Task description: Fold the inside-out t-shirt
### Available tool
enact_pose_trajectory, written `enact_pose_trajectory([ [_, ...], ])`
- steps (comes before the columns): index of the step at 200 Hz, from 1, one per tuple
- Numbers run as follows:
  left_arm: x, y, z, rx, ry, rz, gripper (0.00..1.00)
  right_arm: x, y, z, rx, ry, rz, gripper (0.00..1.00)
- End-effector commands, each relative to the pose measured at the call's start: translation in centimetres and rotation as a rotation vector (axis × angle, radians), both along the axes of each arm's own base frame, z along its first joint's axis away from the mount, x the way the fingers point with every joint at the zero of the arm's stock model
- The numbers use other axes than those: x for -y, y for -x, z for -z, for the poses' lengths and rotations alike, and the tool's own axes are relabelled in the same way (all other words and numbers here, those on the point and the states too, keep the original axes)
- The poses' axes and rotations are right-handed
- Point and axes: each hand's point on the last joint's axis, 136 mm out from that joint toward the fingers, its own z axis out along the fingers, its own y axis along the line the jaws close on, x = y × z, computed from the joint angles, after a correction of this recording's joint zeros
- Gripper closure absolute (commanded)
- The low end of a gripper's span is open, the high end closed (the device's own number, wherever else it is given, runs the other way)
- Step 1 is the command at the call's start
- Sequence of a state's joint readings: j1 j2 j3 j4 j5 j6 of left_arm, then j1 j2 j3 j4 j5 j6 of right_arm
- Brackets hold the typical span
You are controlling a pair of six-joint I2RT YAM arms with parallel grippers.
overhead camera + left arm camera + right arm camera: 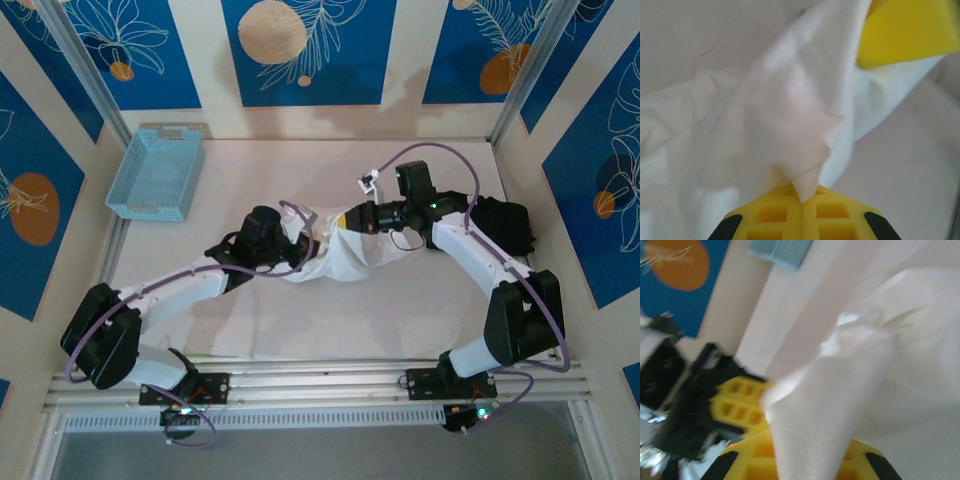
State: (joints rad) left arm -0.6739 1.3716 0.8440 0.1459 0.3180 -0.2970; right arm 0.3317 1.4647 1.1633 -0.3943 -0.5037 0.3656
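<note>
Beige table (400,310): left end effector (802,194) pinches white t-shirt (790,110); right end effector (347,218) cloth-draped, state unclear.

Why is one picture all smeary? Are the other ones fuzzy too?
Right wrist view: the smeariest, the white t-shirt and everything behind it have streaky, soft edges. Left wrist view: the cloth near the lens is out of focus, while the left gripper looks crisper. Top external view: the sharpest, evenly lit, with faint shadows on the table under the arms.
</note>
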Motion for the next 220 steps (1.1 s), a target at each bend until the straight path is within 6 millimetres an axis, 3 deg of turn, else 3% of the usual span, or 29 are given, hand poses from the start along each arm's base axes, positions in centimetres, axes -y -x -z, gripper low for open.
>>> enact_pose_trajectory([
  [1, 0.4, 1.2, -4.9, -0.118, 0.259, 0.01, 1.0, 3.9, -3.3, 1.3, 0.091, 0.331, 0.23, 0.77],
  [13, 0.2, 1.5, -5.7, -0.17, 0.317, -0.012, 1.0, 5.4, -3.6, 0.5, 0.183, 0.473, 0.298, 0.68],
  [24, 0.1, 1.9, -6.4, -0.195, 0.346, -0.017, 1.0, 5.3, -2.4, -0.7, 0.287, 0.525, 0.292, 0.62],
  [44, -0.6, 2.1, -7.3, -0.181, 0.348, -0.043, 1.0, 2.7, 2.2, -1.7, 0.402, 0.421, 0.163, 0.55],
  [60, -1.0, 2.3, -7.6, -0.168, 0.337, -0.051, 1.0, 0.6, 5.6, -1.1, 0.398, 0.294, 0.069, 0.53],
  [75, -1.2, 2.4, -7.8, -0.168, 0.335, -0.056, 1.0, -0.4, 7.2, 0.5, 0.371, 0.266, 0.038, 0.52],
  [104, -1.1, 2.5, -8.1, -0.17, 0.336, -0.049, 1.0, -1.4, 7.5, 3.6, 0.325, 0.281, 0.04, 0.47],
  [128, -1.1, 2.5, -8.1, -0.171, 0.329, -0.046, 1.0, -3.5, 6.7, 3.9, 0.34, 0.233, 0.019, 0.43],
  [145, -1.3, 2.6, -7.9, -0.163, 0.32, -0.05, 1.0, -4.2, 4.9, 3.8, 0.369, 0.25, 0.046, 0.43],
  [156, -1.5, 2.7, -7.7, -0.16, 0.305, -0.054, 1.0, -4.0, 3.7, 3.7, 0.388, 0.281, 0.07, 0.49],
  [169, -2.0, 2.5, -7.2, -0.148, 0.274, -0.078, 1.0, -3.1, 3.0, 3.3, 0.39, 0.292, 0.069, 0.79],
  [182, -2.8, 2.3, -6.8, -0.135, 0.242, -0.106, 1.0, -2.9, 4.0, 2.0, 0.379, 0.206, -0.014, 0.96],
  [192, -3.5, 1.9, -6.6, -0.137, 0.232, -0.131, 1.0, -3.2, 5.7, 0.5, 0.368, 0.08, -0.115, 1.0],
  [220, -5.7, 0.6, -6.1, -0.167, 0.244, -0.198, 1.0, -3.2, 10.0, -4.0, 0.333, -0.214, -0.336, 1.0],
])
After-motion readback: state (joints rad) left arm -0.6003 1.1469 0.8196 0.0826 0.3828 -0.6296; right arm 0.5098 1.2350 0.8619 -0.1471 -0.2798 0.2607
